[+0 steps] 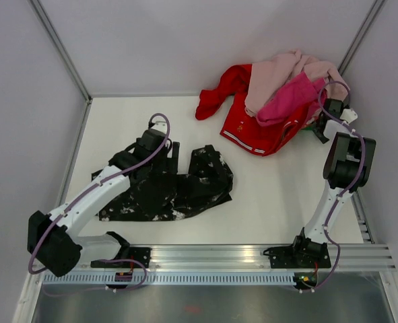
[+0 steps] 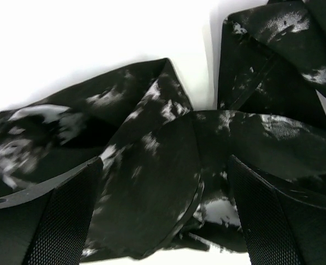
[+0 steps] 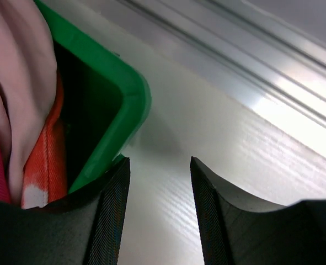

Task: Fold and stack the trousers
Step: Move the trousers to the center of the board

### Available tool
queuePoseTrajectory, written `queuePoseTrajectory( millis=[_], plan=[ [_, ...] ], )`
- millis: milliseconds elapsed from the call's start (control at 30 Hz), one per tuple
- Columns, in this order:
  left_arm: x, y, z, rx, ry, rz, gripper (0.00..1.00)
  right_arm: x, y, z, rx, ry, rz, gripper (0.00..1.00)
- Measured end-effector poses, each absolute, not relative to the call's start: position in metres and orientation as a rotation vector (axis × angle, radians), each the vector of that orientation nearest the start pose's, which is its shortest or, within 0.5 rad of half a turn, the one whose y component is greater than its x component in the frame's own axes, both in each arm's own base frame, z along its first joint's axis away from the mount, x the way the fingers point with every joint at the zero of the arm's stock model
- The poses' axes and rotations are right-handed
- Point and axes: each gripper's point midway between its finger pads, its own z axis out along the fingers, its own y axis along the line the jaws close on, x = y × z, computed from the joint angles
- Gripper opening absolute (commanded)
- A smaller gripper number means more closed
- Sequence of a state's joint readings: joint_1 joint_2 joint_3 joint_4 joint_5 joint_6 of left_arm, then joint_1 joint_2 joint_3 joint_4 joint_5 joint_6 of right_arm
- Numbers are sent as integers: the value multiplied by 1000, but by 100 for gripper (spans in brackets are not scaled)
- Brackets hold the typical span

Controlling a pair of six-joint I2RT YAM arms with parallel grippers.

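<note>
Reaching out from the near-left corner, the left arm (image 1: pixel 91 192) stretches over the trousers (image 1: pixel 185 188), which lie crumpled on the left half of the desk (image 1: pixel 279 195), black cloth blotched with white, bunched into a wide heap with folds crossing each other. In the left wrist view the left fingers (image 2: pixel 69 221) are spread wide above the trousers (image 2: pixel 151 165), one on either side of a rounded fold. They clamp nothing, though it is hard to tell whether their tips brush the cloth.

Further right, toward the far edge, a red garment (image 1: pixel 249 131) with pale trim sprawls on the desk, a small gap from the trousers. Pink clothes (image 1: pixel 286 84) are piled on top of it.

At the far right the right arm (image 1: pixel 343 165) stands tall with its wrist beside that pile. Its right fingers (image 3: pixel 113 215) are parted with only bare desk between them, just beside the corner of a green bin (image 3: pixel 116 83) that holds pink and orange-red cloth.
</note>
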State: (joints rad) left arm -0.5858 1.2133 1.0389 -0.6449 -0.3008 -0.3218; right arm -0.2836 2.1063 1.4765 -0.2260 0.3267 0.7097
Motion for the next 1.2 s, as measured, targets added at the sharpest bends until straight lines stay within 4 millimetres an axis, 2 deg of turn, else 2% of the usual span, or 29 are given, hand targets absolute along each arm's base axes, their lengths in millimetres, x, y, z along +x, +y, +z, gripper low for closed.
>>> queuePoseTrajectory(
  millis=[67, 167, 267, 333, 433, 567, 633, 667, 700, 767, 833, 1000, 1100, 1133, 1200],
  plan=[
    [296, -153, 156, 183, 2368, -92, 100, 505, -186, 40, 1242, 2021, -190, 56],
    [313, -171, 143, 194, 2389, -124, 100, 505, -187, 44, 1198, 2060, -152, 61],
    [340, -200, 139, 197, 2379, -200, 100, 502, -168, 53, 1125, 2113, -38, 71],
    [362, -221, 139, 195, 2362, -255, 100, 498, -148, 71, 1062, 2119, 60, 75],
    [399, -256, 136, 197, 2333, -332, 100, 480, -111, 120, 944, 2093, 196, 87],
    [430, -286, 132, 193, 2309, -399, 100, 450, -60, 197, 750, 1995, 322, 95],
    [448, -303, 131, 184, 2291, -448, 99, 434, -34, 222, 663, 1959, 375, 95],
    [457, -314, 129, 176, 2281, -485, 99, 429, -21, 227, 623, 1949, 406, 96],
    [462, -320, 126, 169, 2280, -505, 99, 426, -9, 227, 595, 1951, 432, 98],
    [473, -339, 116, 152, 2277, -579, 98, 421, 8, 210, 576, 1991, 469, 98],
    [477, -352, 102, 139, 2294, -644, 98, 420, 18, 178, 594, 2066, 478, 98],
    [477, -376, 60, 106, 2371, -764, 99, 431, 26, 107, 650, 2236, 422, 96],
    [476, -391, 46, 114, 2388, -832, 99, 451, 23, 89, 669, 2284, 372, 80],
    [478, -399, 48, 122, 2373, -866, 99, 458, 20, 88, 675, 2287, 353, 60],
    [480, -414, 55, 138, 2339, -931, 99, 471, 15, 91, 668, 2278, 325, 37]
  ],
)
